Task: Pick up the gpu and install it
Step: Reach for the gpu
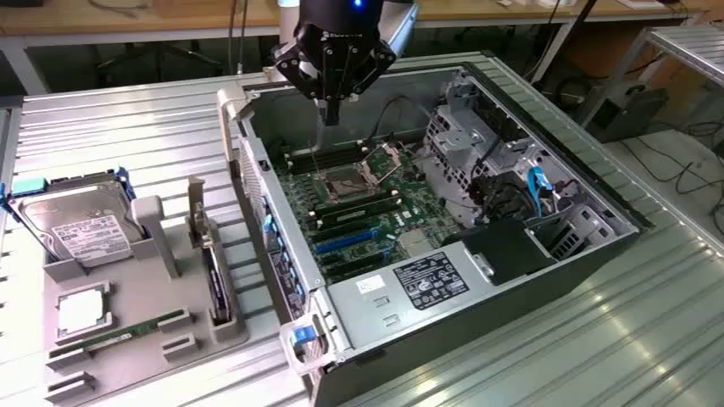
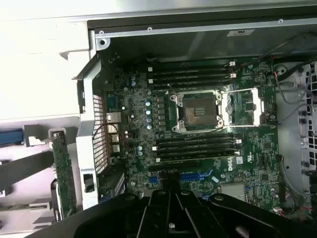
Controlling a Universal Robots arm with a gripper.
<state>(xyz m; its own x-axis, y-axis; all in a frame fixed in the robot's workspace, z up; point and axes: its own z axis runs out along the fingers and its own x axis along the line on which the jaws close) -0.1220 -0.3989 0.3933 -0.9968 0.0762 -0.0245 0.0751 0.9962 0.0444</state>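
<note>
- Where stood on edge in a slot of the grey tray, at the exterior view's left of the open PC case: gpu, slim flat card, dark face, metal bracket at the far end.
- From wrist cam: gpu shown as a thin green board edge, just outside the case's rear wall.
- Handling (judged): prob. light & stiff, no flex to speak of. Fragile at components & lower contact edge, so no twisting and no hard squeeze.
- Where to take hold (judged): across the two flat faces, near the upper long edge, approx. mid-length. Clear of bracket end & contacts.
- Neighbours on tray: hard drive and memory stick, both apart from the card.
- Gripper: fingers brought fully together, nothing betw. them, touching nothing.
- Gripper pos.: hangs over the case's far side, above the motherboard, well apart from the gpu.
- Wrist cam: closed gripper over the motherboard, near the blue slots.
</note>
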